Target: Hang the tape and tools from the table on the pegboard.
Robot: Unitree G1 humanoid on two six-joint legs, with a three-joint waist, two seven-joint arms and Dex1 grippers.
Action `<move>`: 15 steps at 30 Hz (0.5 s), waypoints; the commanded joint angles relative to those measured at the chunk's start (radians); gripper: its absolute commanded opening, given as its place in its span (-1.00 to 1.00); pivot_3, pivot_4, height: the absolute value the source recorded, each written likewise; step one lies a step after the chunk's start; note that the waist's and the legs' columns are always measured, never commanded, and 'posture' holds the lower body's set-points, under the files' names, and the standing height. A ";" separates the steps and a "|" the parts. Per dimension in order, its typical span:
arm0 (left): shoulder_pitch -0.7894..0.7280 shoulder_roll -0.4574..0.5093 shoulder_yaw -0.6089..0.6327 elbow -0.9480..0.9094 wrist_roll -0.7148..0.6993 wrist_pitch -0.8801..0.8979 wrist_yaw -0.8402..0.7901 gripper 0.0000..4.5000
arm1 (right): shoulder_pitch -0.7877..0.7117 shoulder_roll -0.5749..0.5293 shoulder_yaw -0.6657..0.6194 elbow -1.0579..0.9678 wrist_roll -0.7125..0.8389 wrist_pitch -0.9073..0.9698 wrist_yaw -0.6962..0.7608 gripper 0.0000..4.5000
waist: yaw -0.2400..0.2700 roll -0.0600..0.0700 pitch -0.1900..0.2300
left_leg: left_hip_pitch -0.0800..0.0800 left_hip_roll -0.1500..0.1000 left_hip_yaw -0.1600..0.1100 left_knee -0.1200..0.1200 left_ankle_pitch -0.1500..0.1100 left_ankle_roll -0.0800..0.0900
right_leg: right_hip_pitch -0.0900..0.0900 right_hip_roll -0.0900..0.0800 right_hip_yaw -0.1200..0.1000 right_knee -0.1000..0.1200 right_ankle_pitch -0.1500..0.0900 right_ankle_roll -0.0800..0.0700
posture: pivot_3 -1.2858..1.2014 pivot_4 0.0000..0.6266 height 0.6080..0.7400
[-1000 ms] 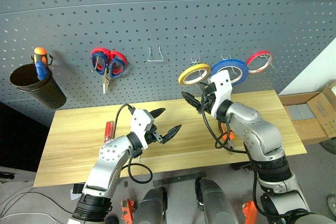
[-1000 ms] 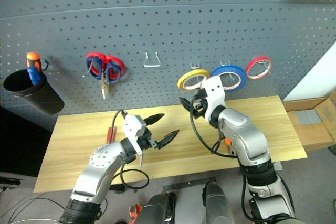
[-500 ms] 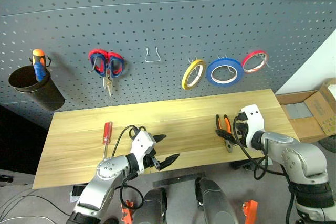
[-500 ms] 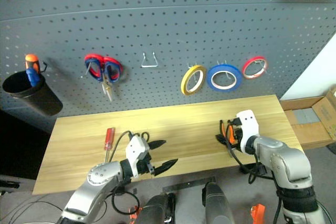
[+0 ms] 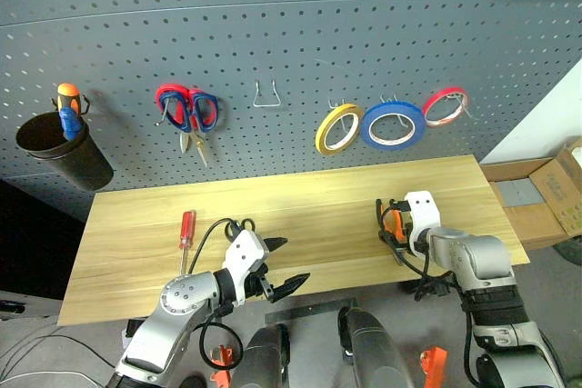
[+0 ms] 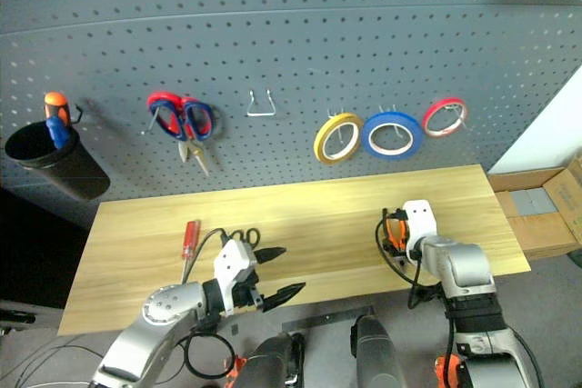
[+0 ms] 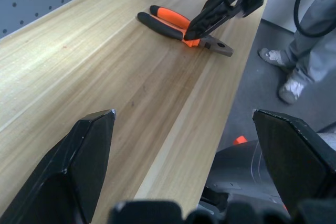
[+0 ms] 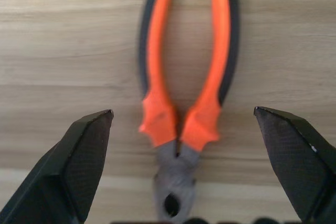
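Observation:
On the pegboard (image 5: 273,24) the yellow tape (image 5: 336,129) hangs from a hook. The orange-and-black pliers (image 5: 391,223) lie near the table's (image 5: 300,193) right end. My right gripper (image 5: 389,229) is open, tilted down right over them. In the right wrist view its fingers straddle the pliers (image 8: 184,93) without touching. The red-handled screwdriver (image 5: 185,229) lies at the left. The black scissors (image 6: 238,235) peek out behind my left gripper (image 5: 289,261), which is open and empty above the front edge.
Also on the pegboard are a blue roll (image 5: 392,124), a red roll (image 5: 446,106), red-and-blue scissors (image 5: 186,111), a bare hook (image 5: 265,95) and a black cup (image 5: 64,152) holding an orange-and-blue screwdriver (image 5: 69,108). Cardboard boxes (image 5: 546,197) and a person's shoes (image 7: 291,85) lie past the table's right end.
My right gripper has dropped from beside the yellow tape at the pegboard down to the pliers. The tape stays hanging. My left gripper has sunk and drawn back toward the front edge.

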 commanded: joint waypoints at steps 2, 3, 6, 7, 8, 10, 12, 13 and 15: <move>-0.001 0.004 0.007 -0.052 -0.004 0.009 0.009 1.00 | -0.065 0.044 -0.019 0.114 -0.045 -0.039 -0.040 0.98 | -0.001 0.000 0.002 | 0.000 0.000 0.000 0.000 0.000 0.000 | 0.000 0.000 0.000 0.000 0.000 0.000 | -0.07 -0.01 1.00; 0.000 0.004 0.006 -0.055 -0.004 0.010 0.010 1.00 | -0.071 0.049 -0.020 0.125 -0.052 -0.035 -0.046 0.98 | -0.001 0.000 0.002 | 0.000 0.000 0.000 0.000 0.000 0.000 | 0.000 0.000 0.000 0.000 0.000 0.000 | -0.07 -0.01 1.00; 0.001 0.001 0.006 -0.060 -0.002 0.014 0.018 1.00 | -0.075 0.061 -0.016 0.143 -0.068 -0.026 -0.053 0.82 | 0.001 0.000 0.002 | 0.000 0.000 0.000 0.000 0.000 0.000 | 0.000 0.000 0.000 0.000 0.000 0.000 | -0.07 -0.01 1.00; 0.003 0.001 0.007 -0.063 -0.001 0.015 0.021 1.00 | -0.072 0.060 -0.007 0.136 -0.075 -0.019 -0.050 0.72 | 0.002 0.000 0.002 | 0.000 0.000 -0.001 0.000 0.000 0.000 | 0.000 0.000 0.000 0.000 0.000 0.000 | -0.07 -0.01 1.00; 0.004 0.001 0.007 -0.066 -0.001 0.015 0.023 1.00 | -0.070 0.059 -0.001 0.130 -0.082 -0.015 -0.047 0.58 | 0.002 0.000 0.002 | 0.000 0.000 -0.001 0.000 0.000 0.000 | 0.000 0.000 0.000 0.000 0.000 0.000 | -0.07 -0.01 1.00; 0.000 -0.001 0.007 -0.063 -0.001 0.014 0.029 1.00 | -0.071 0.045 0.012 0.110 -0.091 0.003 -0.037 0.25 | 0.003 0.000 0.002 | 0.000 0.000 -0.001 0.000 0.000 0.000 | 0.000 0.000 0.000 0.000 0.000 0.000 | -0.07 -0.06 1.00; -0.011 -0.004 0.007 -0.049 0.002 0.007 0.033 1.00 | -0.075 0.027 0.026 0.090 -0.098 0.013 -0.021 0.05 | 0.003 0.000 0.002 | 0.000 0.000 -0.001 0.000 0.000 0.000 | 0.000 0.000 0.000 0.000 0.000 0.000 | -0.07 -0.08 1.00; -0.016 -0.006 0.007 -0.041 0.004 0.002 0.034 1.00 | -0.078 0.019 0.034 0.082 -0.102 0.014 -0.014 0.04 | 0.003 0.000 0.002 | 0.000 0.000 -0.001 0.000 0.000 0.000 | 0.000 0.000 -0.001 0.000 0.000 0.000 | -0.07 -0.09 1.00; -0.041 -0.014 0.026 -0.015 0.000 -0.021 0.038 1.00 | -0.084 -0.034 0.080 -0.020 -0.093 0.061 0.041 0.04 | 0.003 0.000 0.002 | 0.000 0.000 -0.001 0.000 0.000 0.000 | 0.000 0.000 -0.001 0.000 0.000 0.000 | -0.07 -0.16 1.00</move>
